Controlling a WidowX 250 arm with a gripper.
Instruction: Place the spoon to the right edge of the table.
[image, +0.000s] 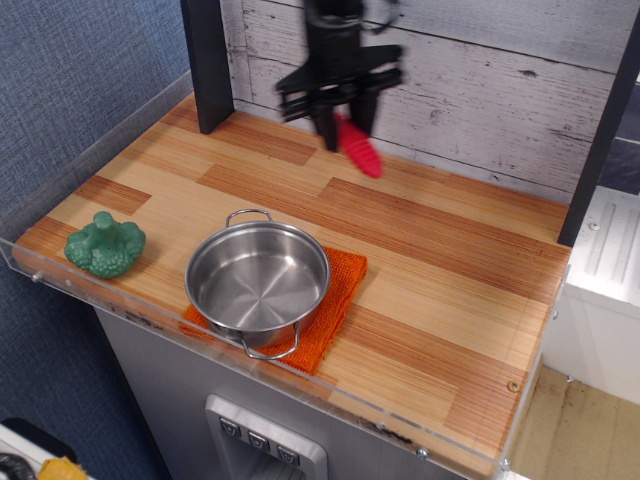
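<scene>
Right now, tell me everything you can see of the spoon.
Only the spoon's bright red, ribbed plastic-looking handle shows; its bowl is hidden behind the black gripper, which is shut on its upper end. The handle hangs tilted, its free end pointing down and to the right. It looks lifted above the striped wooden table near the back wall, touching nothing but the gripper's fingers. The picture is motion-blurred there, so finer detail cannot be made out.

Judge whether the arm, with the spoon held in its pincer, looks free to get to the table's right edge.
Probably yes. The pincer holds the spoon above the table, and the planks toward the right edge look bare. The pot and cloth sit nearer the front, off that path.
</scene>
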